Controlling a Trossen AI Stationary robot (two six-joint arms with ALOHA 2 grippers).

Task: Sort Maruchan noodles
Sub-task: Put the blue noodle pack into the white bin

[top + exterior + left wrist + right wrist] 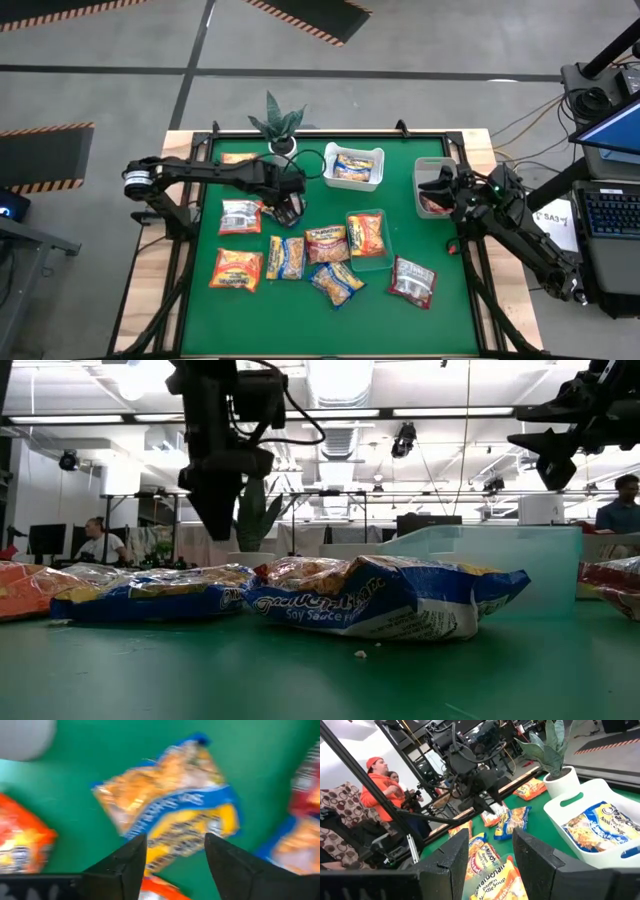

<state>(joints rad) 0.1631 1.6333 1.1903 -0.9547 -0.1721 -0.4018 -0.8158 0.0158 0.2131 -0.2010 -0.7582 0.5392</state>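
The yellow-and-blue Maruchan packet (170,805) lies just beneath your left pincer (175,851), its long axis slanting across the open jaws. Your right pincer (490,851), also open, waits over the grey bin (422,178).

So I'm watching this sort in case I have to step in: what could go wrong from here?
The open left gripper hovers above a yellow-and-blue packet that has an orange packet close beside it, so its fingers might snag both or slip off the smooth plastic. In the middle of the table, packets lie touching, so lifting one may drag a neighbour. The right gripper hangs open over the grey bin, and could knock its rim when coming down.
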